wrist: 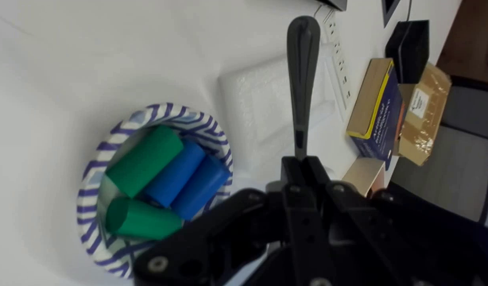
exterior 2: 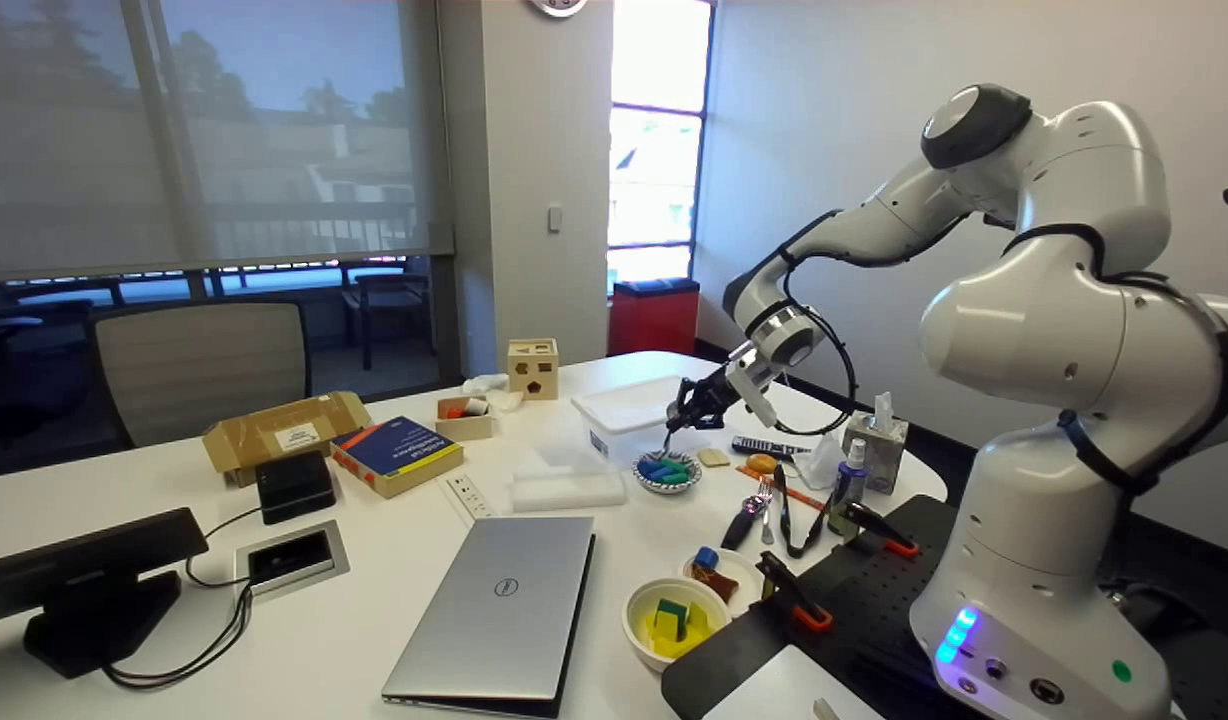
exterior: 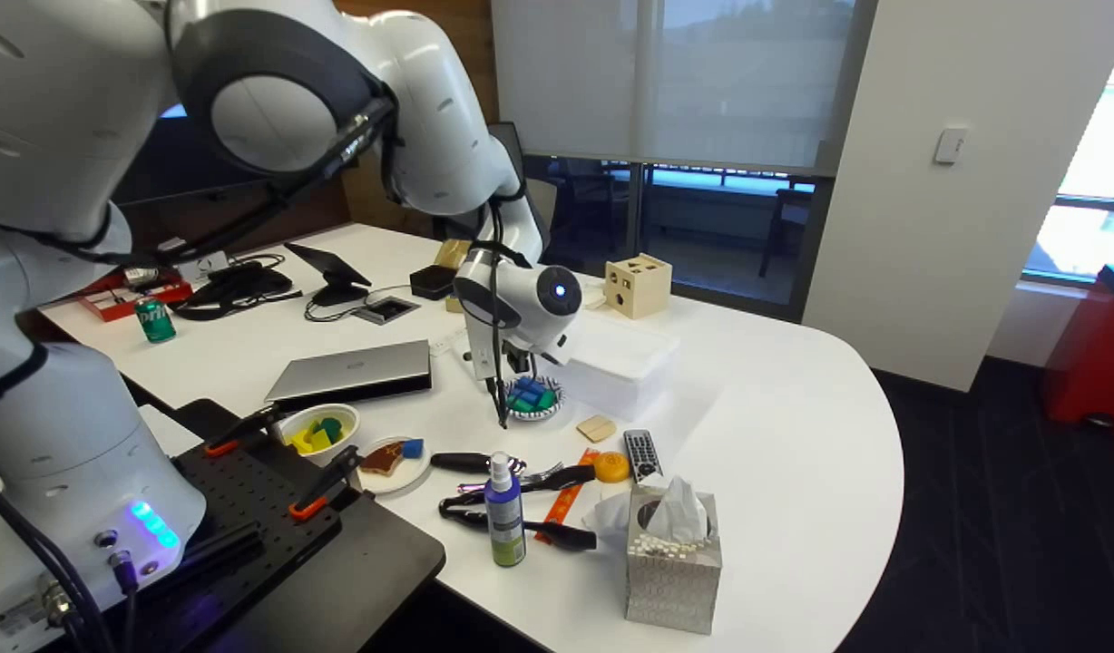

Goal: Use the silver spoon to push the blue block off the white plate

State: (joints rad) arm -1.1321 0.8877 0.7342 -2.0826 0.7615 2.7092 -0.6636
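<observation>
Beside a wide white desk point(exterior: 793, 435) stands a big white robot arm point(exterior 2: 1044, 330), bent so it reaches out over the top. On the desk lies a silver Dell laptop point(exterior 2: 499, 610), closed. A see-through plastic box point(exterior: 616, 358) is there too, and a thick book point(exterior 2: 394, 450) has Artificial Intelligence printed on its cover. Next come a wooden shape sorter point(exterior: 639, 286) with holes in it and a tissue box point(exterior: 673, 585) with a tissue poking out. The black gripper point(wrist: 301, 163) hangs higher than a striped bowl point(wrist: 89, 198) and near it. A white bowl point(exterior 2: 639, 640) stands just beside the white plate point(exterior: 412, 472), and both are well apart from the gripper. The silver spoon point(wrist: 301, 71) is what the gripper pinches, with a narrow, rounded end sticking out. It points down toward the striped bowl, and I cannot tell if it touches anything in there. A brown piece point(exterior: 382, 458) lies on the white plate. In the striped bowl are two green chunks point(wrist: 146, 161) and two blue chunks point(wrist: 174, 172). Smallest of all is the blue block point(exterior: 413, 448), on the white plate, right next to the brown piece.
</observation>
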